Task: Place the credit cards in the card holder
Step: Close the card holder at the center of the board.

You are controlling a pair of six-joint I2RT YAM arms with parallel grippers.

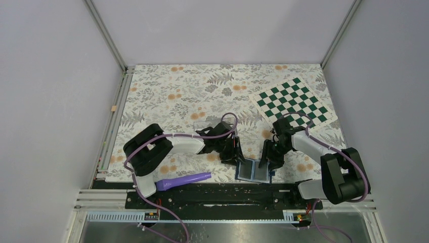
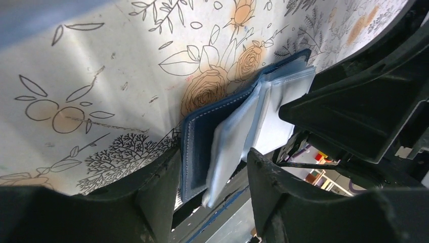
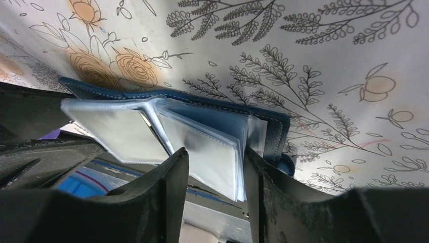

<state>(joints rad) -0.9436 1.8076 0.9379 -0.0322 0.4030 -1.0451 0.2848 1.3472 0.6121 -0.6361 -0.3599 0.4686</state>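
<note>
Cloth (image 1: pixel 192 91) with drawn flowers and ferns covers the table. Your card holder (image 1: pixel 252 171) lies open on it at the near edge, in the middle, between your two arms. It is dark blue with pale stitching, and thin, shiny, see-through sleeves (image 3: pixel 202 147) fan out of it like pages of a little book. A small round snap tab (image 3: pixel 286 165) pokes out on its right side. Your left gripper (image 2: pixel 213 172) has its two black fingers on either side of the left blue cover and a few sleeves, but still part open, so it does not grip the card holder yet. Your right gripper (image 3: pixel 216 177) has its fingers very close around the right bunch of sleeves, but you cannot tell if it squeezes them or just stands around them. A long, smooth purple tool (image 1: pixel 184 180) lies at the near edge on the left. A flat green and white checkered square (image 1: pixel 295 103) lies farther back on the right.
</note>
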